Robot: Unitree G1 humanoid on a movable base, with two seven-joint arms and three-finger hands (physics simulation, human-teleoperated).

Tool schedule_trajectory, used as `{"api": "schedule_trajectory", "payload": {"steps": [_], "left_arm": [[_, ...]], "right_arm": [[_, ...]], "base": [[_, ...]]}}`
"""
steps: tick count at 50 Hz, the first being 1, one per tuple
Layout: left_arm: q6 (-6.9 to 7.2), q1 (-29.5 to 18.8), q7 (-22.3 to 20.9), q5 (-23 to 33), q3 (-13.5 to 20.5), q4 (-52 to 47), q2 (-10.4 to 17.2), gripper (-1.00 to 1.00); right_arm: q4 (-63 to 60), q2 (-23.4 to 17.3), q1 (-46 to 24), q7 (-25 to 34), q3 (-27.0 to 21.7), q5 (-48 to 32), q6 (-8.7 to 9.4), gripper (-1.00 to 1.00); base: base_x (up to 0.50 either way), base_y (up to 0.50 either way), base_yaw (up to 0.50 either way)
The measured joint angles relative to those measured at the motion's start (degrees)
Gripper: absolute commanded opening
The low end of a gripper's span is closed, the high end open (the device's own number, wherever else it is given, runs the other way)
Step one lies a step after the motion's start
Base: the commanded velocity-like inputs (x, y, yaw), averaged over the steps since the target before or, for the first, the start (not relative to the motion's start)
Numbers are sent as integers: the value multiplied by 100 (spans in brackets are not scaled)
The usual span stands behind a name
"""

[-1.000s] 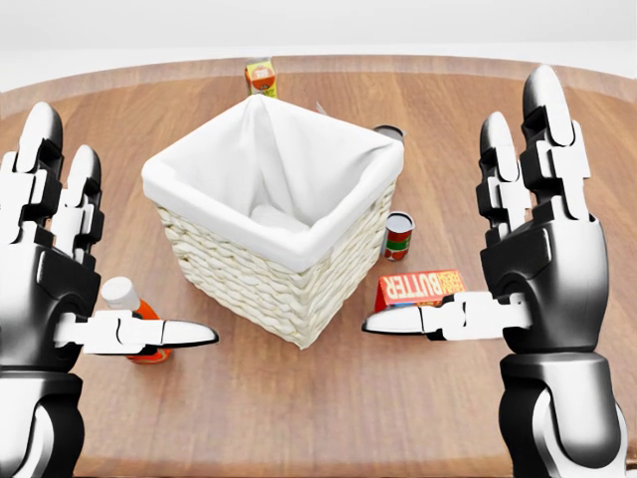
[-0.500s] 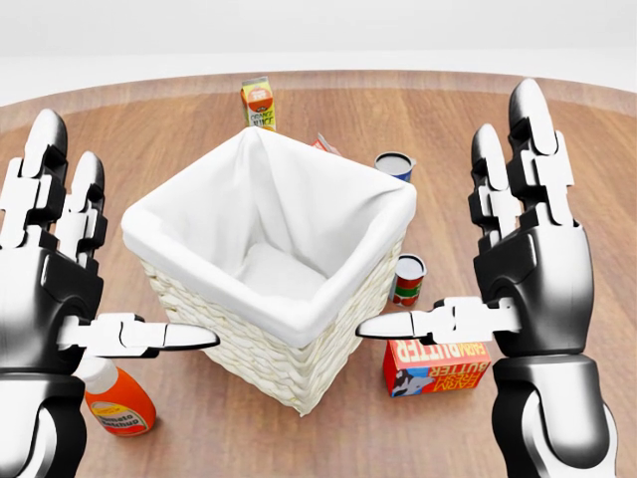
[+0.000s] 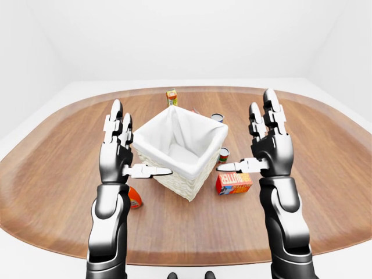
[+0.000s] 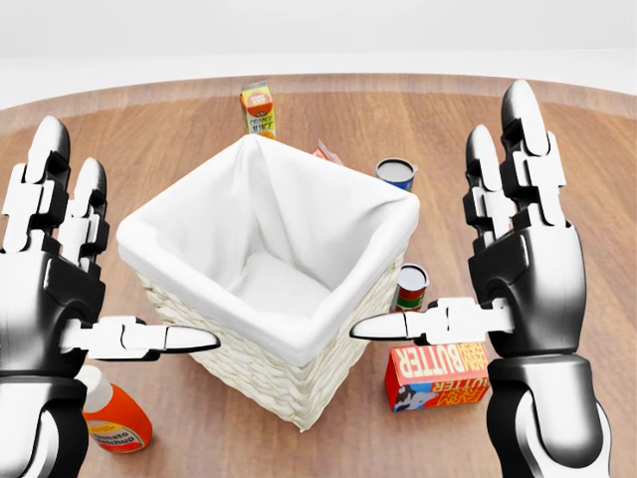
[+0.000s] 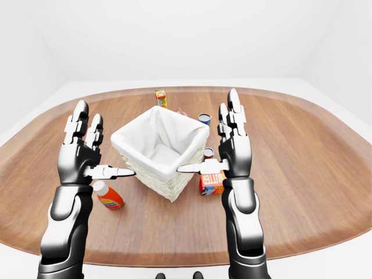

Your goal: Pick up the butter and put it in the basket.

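Note:
The butter [image 4: 438, 376] is a red and orange box lying on the wooden table [image 4: 557, 129], at the lower right of the basket. The basket [image 4: 249, 373] is square wicker with a white cloth liner and looks empty. My right hand [image 4: 468, 249] is open, fingers upright and thumb pointing left, held above the butter and apart from it. My left hand [image 4: 109, 259] is open in the same pose at the basket's left. Neither hand holds anything.
An orange bottle with a white cap [image 4: 114, 416] lies under my left hand. A small red can [image 4: 410, 287] stands between the basket and the butter. A blue can [image 4: 395, 172], a juice carton [image 4: 258, 108] and a small red-white packet [image 4: 323, 151] stand above the basket.
The whole picture has shifted: the basket, butter and bottle sit lower and larger in the head view, so the camera has moved. Both hands keep their open pose.

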Motion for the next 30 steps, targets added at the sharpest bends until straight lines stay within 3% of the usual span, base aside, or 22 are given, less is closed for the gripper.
{"api": "schedule_trajectory", "payload": {"steps": [11,20,24,30], "left_arm": [[0,18,4,-19,4,-18,3,100],[0,22,2,-39,12,-58,6,100],[0,22,2,-46,13,-70,7,100],[0,20,-1,-52,17,-82,11,100]], "right_arm": [[-1,-69,58,119,-35,-30,0,100],[800,-505,-121,726,-242,-926,-38,100],[1377,-728,-239,982,-356,-1539,-324,100],[2238,-1030,-435,1234,-488,-2439,-991,100]], "base": [[0,0,0],[0,0,0],[0,0,0],[0,0,0]]}}
